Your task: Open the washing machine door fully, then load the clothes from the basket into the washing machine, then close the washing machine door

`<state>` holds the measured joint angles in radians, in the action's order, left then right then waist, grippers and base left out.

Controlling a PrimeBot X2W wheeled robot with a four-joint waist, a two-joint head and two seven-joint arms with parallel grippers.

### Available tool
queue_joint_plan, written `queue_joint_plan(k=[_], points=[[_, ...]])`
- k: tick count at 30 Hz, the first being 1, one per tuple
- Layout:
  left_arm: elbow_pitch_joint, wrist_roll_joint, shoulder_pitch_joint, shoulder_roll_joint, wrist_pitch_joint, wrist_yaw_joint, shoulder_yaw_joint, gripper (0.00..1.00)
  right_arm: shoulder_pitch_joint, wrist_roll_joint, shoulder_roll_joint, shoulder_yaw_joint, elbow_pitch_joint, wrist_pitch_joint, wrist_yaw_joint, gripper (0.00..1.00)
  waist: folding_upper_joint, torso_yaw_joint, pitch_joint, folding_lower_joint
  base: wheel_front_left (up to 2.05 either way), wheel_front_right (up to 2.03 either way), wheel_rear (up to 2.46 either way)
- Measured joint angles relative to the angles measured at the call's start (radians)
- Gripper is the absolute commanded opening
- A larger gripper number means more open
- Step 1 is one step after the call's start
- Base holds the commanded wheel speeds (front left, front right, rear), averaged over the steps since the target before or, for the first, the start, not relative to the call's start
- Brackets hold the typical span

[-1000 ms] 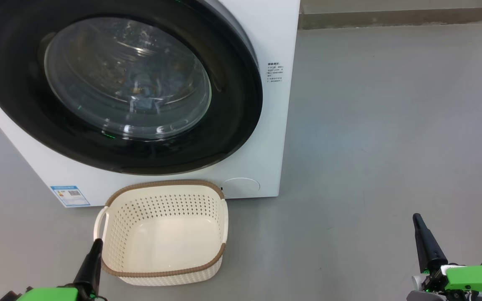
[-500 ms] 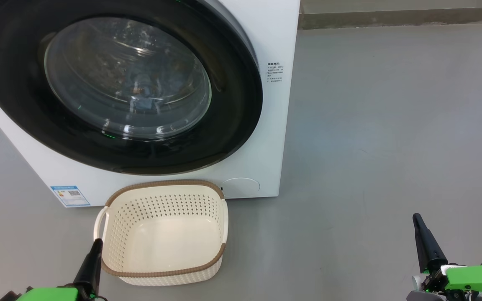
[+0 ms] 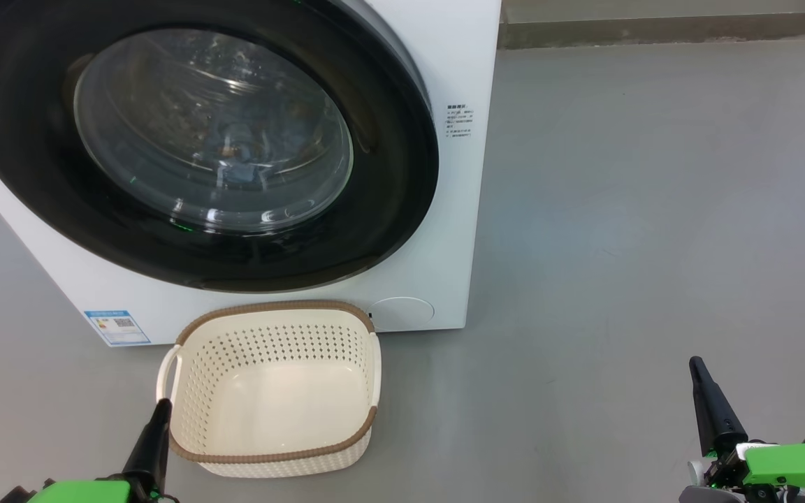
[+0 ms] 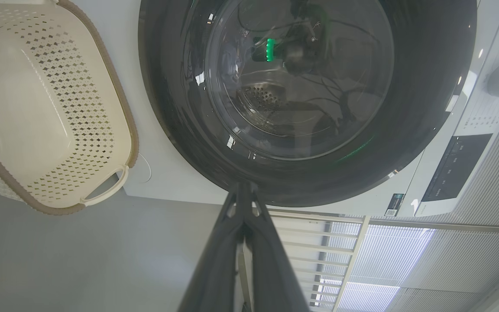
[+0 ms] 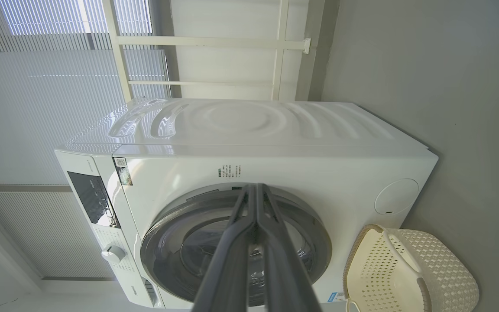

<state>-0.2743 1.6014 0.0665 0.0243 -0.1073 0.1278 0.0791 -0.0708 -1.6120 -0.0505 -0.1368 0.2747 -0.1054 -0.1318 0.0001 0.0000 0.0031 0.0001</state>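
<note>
The white washing machine (image 3: pixel 458 209) stands ahead on the left, and its glossy black round door (image 3: pixel 388 209) lies closed against the front. Behind the door's glass, no clothes can be made out in the drum. The cream basket (image 3: pixel 284 405) sits on the floor below the door, with nothing in it. My left gripper (image 3: pixel 163 406) is shut, its tip by the basket's left rim. Far to the right, my right gripper (image 3: pixel 696 365) is shut above bare floor. The left wrist view has the left gripper (image 4: pixel 243 188) shut, pointing at the door's edge (image 4: pixel 427 86). My right gripper (image 5: pixel 256 187) is shut too.
Grey floor (image 3: pixel 654 209) spreads wide to the right of the machine, up to a wall base (image 3: pixel 654 28) at the back. A blue label sticker (image 3: pixel 117 327) and a round filter cover (image 3: pixel 402 313) mark the machine's lower front. The control panel (image 5: pixel 95 195) sits above the door.
</note>
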Motion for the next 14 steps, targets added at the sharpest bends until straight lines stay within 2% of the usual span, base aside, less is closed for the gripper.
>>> queue_joint_plan(k=[14], points=[[0.000, 0.000, 0.000, 0.000, 0.000, 0.000, 0.000, 0.00, 0.000, 0.000, 0.000, 0.000, 0.000, 0.000, 0.000, 0.00, 0.0000, 0.000, 0.000, 0.0000, 0.00, 0.00, 0.00]])
